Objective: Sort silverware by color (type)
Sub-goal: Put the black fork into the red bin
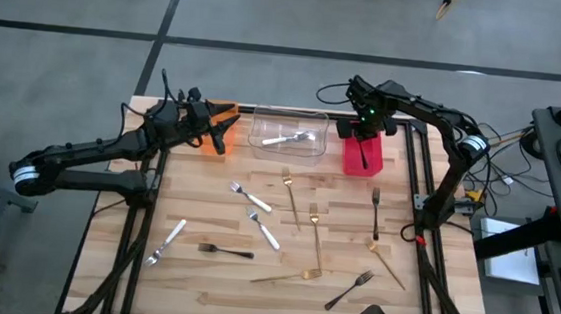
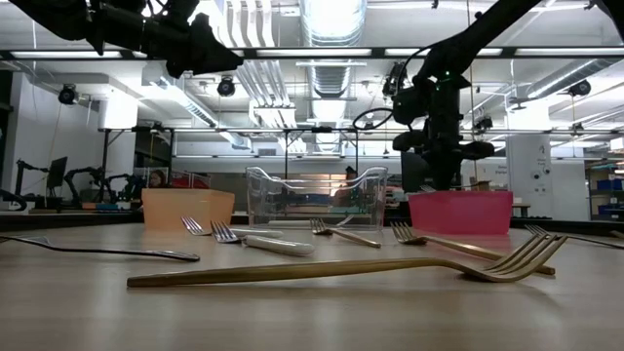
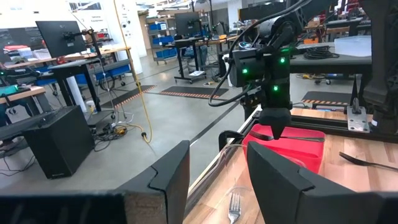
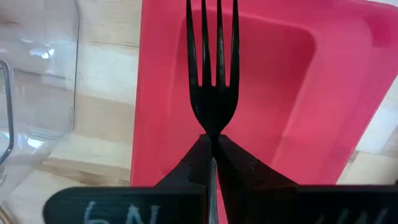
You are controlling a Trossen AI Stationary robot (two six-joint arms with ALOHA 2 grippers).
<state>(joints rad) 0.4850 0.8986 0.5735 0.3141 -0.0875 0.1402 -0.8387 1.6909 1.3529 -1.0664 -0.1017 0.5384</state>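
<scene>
Black tines are seen rising straight out from between the pressed-together fingers of the right gripper (image 4: 212, 140), which is pinched on the neck of a black fork (image 4: 213, 68); the fork's head is held over the inside of the red bin (image 4: 292, 93), clear of its floor. Beside that bin a clear bin (image 1: 288, 132) is set, with a silver utensil (image 1: 287, 137) lying in it, and an orange bin (image 1: 226, 113) is placed at the far left of the row. Over the orange bin the left gripper (image 3: 217, 177) is held with its fingers spread apart and nothing between them. Across the wooden table (image 1: 200, 281) the rest of the silverware is scattered: a gold fork (image 2: 331, 268) lies nearest the low camera, further gold forks (image 1: 316, 242), silver forks (image 1: 250, 198) and black forks (image 1: 375, 215) are spread around the middle, all well apart from both sets of jaws.
</scene>
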